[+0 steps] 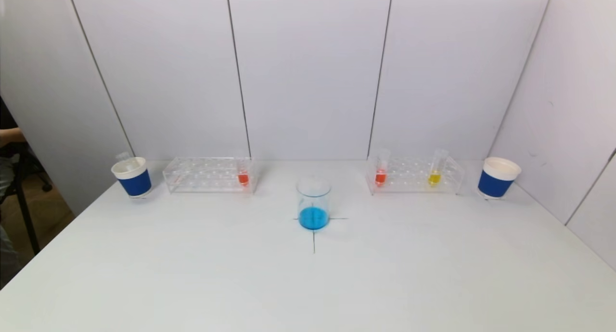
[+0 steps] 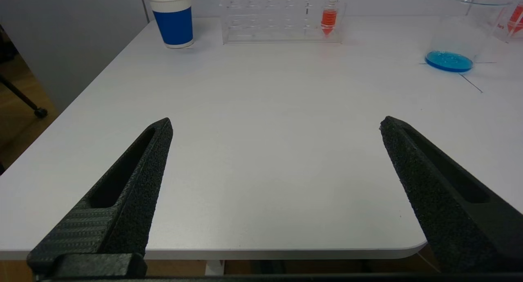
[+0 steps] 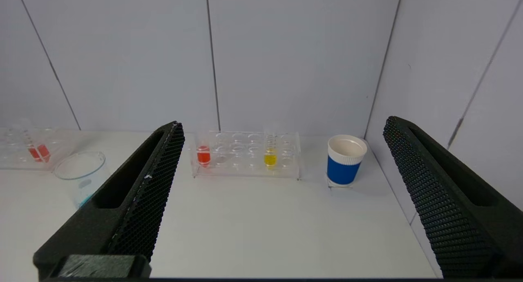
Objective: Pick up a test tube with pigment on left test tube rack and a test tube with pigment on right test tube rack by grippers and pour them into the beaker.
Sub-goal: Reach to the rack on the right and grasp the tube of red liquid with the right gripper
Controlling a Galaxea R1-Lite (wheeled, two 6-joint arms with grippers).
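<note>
Standing upright in the left rack (image 1: pixel 209 175), at its end nearest the beaker (image 1: pixel 313 204), is one red tube (image 1: pixel 243 174); the right rack (image 1: pixel 415 176) holds a red tube (image 1: pixel 381 171) at its beaker end and a yellow tube (image 1: pixel 436 170) farther right. The beaker sits mid-surface on a marked cross, already holding blue liquid. A blue cup (image 1: pixel 132 177) stands outside the left rack, another cup (image 1: pixel 498 177) outside the right one.

Neither arm shows in the head view. The left pincer (image 2: pixel 276 124) hovers near the front edge of the surface (image 1: pixel 192 274), jaws spread wide and empty, well short of the racks. The right pincer (image 3: pixel 283 124) is likewise spread wide with nothing between its jaws, facing the right rack from a distance.

The tubes look light, rigid, smooth and likely slippery and breakable, so a gentle squeeze seems wise. The best hold is probably the clear upper part above the rack top, below the rim, lifting straight up to clear the holes, keeping each tube vertical until it is over the beaker
</note>
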